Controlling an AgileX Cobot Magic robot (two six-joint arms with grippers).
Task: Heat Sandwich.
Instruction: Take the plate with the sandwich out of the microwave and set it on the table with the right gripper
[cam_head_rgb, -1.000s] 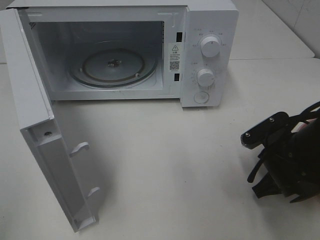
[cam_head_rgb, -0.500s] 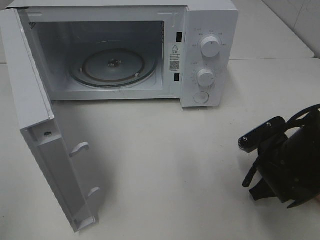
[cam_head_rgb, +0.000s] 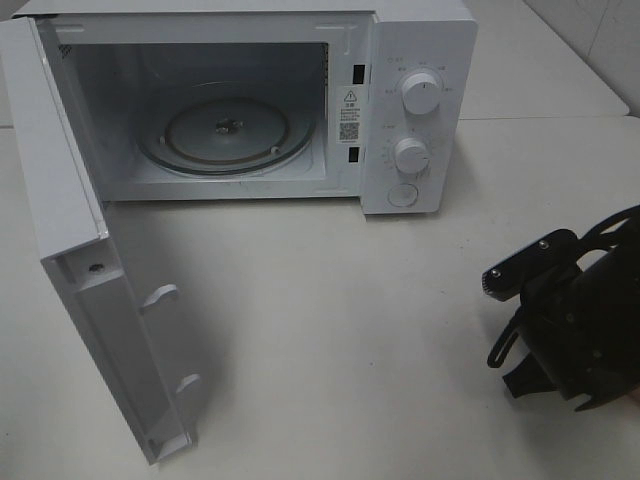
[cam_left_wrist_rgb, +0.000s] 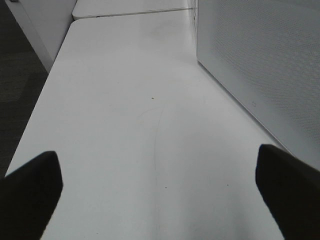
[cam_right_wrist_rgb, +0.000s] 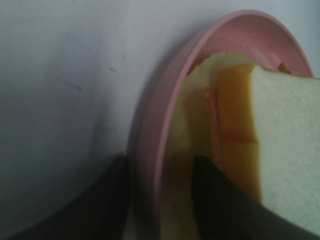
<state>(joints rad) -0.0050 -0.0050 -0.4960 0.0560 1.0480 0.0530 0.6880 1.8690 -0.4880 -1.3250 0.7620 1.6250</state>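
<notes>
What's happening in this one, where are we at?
The microwave stands on the table with its door swung wide open and its glass turntable bare. The right gripper is at the pink plate carrying the sandwich, one finger on each side of the rim, not visibly clamped. The left gripper is open over bare table beside the door. Nothing is in the oven yet.

I find no wording I can read. The microwave (cam_head_rgb: 250, 105) carries a warning sticker (cam_head_rgb: 348, 98) with a triangle sign, and below it a QR code (cam_head_rgb: 347, 130), on the frame beside the cavity. Small markings ring both dials (cam_head_rgb: 421, 92), too fine to make out.
</notes>
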